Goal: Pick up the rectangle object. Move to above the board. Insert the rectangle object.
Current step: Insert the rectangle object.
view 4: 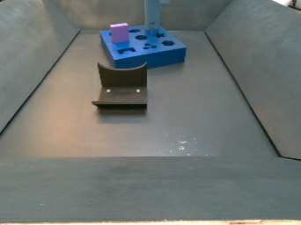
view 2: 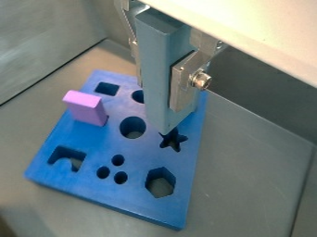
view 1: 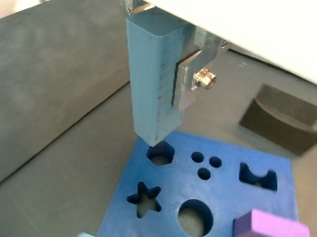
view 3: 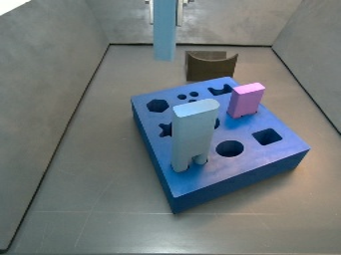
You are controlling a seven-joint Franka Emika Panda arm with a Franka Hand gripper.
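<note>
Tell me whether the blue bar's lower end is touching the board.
Apart. In a side view the rectangle object, held upright in the gripper, ends well above the floor, while the board lies lower down.

Colours of the scene, placed relative to the board. The board (view 2: 106, 157) is deep, saturated blue, its cut-outs reading as near-black openings; in a side view (view 3: 220, 149) its sides show the same blue, slightly darker. Above the board, the rectangle object (view 1: 156, 79) is plain light sky-blue, unpatterned. The hand (view 1: 188, 79) holding it shows silver metal fingers (view 2: 183, 79) beneath a whitish body. Standing on the board, a small block (view 3: 245, 100) is pink to lilac and a taller block (view 3: 193, 136) pale whitish blue. Beyond the board, an arch-shaped piece (view 3: 208, 66) is dark brown. The table (view 3: 80, 189) around the board is uniform dull grey.
</note>
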